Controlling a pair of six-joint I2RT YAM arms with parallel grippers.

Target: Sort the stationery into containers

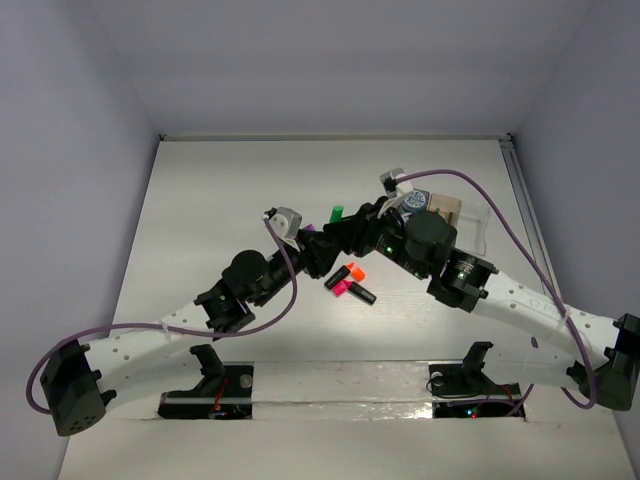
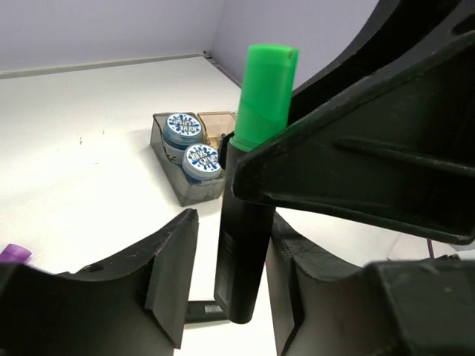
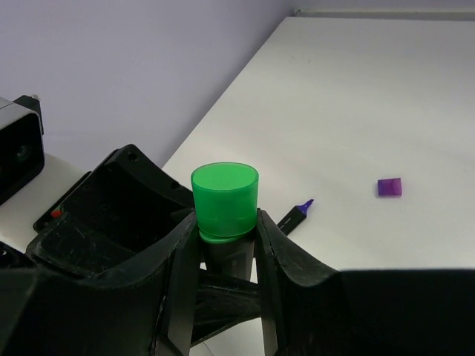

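My right gripper (image 3: 225,222) is clamped on a short black-bodied highlighter with a green cap (image 2: 266,89). It pinches the barrel just under the cap and holds the highlighter upright over the white table (image 1: 220,200), to the left of the clear plastic rectangular box (image 1: 472,228).

My left gripper (image 2: 234,230) has a finger on either side of the lower barrel. A sliver of table shows between one finger and the barrel, so from this angle I cannot tell whether that claw is gripping or only straddling it.

At the box's left end, beside its tan insert (image 1: 447,208), sits the small dark grey squarish holder (image 2: 194,191) with two round blue-and-white patterned pieces (image 2: 202,159) inside.

Left of the box and nearer the arm bases, an uncapped orange-tipped highlighter (image 1: 354,271) and an uncapped pink-tipped highlighter (image 1: 342,288) lie close together on the table.

On the far side of the held highlighter from the box lie an uncapped purple-tipped highlighter (image 3: 295,217) and a small loose purple cap (image 3: 389,187), apart from each other.
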